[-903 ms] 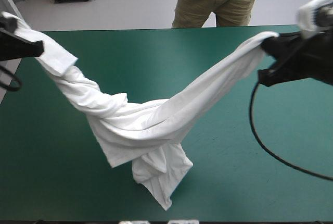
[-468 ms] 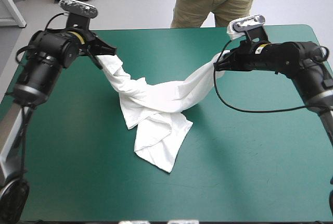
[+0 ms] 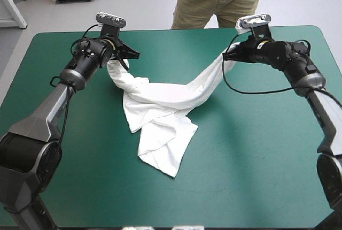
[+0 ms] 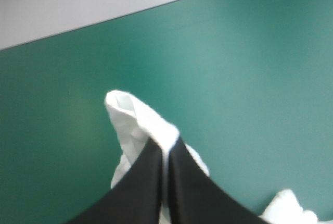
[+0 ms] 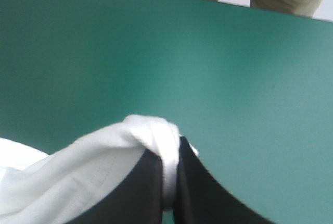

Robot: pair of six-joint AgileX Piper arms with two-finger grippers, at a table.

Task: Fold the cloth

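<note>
Over the far half of the desk [image 3: 256, 160], the left tool [image 3: 132, 55] is clenched on a bunched edge of the T-shirt [image 3: 160, 115]. Its arm reaches in from the left edge, wrist raised, pointing toward the middle. Opposite, the right tool [image 3: 226, 56] pinches another edge at about the same height, its arm bent in from the right. Each wrist view shows white cloth squeezed inside its all-but-closed tool. From both tools the T-shirt sags in twisted bands to a crumpled heap on the teal-green cover near the desk's middle, one flap trailing toward the near edge.
</note>
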